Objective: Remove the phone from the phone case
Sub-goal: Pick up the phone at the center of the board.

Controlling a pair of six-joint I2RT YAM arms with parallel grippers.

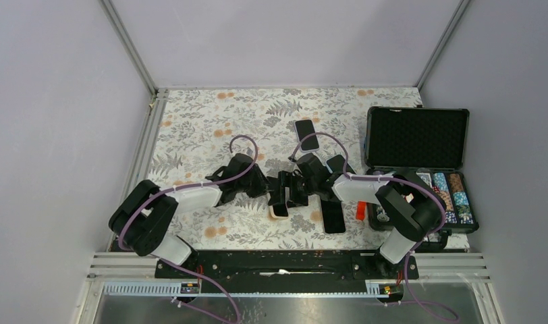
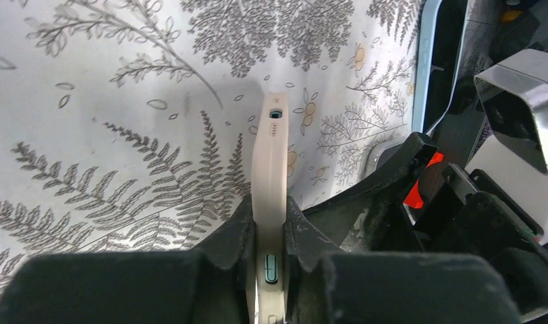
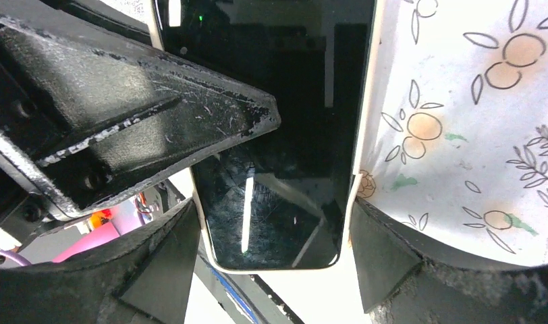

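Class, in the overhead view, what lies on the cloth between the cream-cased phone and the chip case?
A black phone lying flat, then a small red object right beside the chip case. The top view shows both.

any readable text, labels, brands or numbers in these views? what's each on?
None readable.
Poker chips: markings too small to read.
Phone: screen dark, no text.
Phone case: edge shows buttons and cutouts only, no print.
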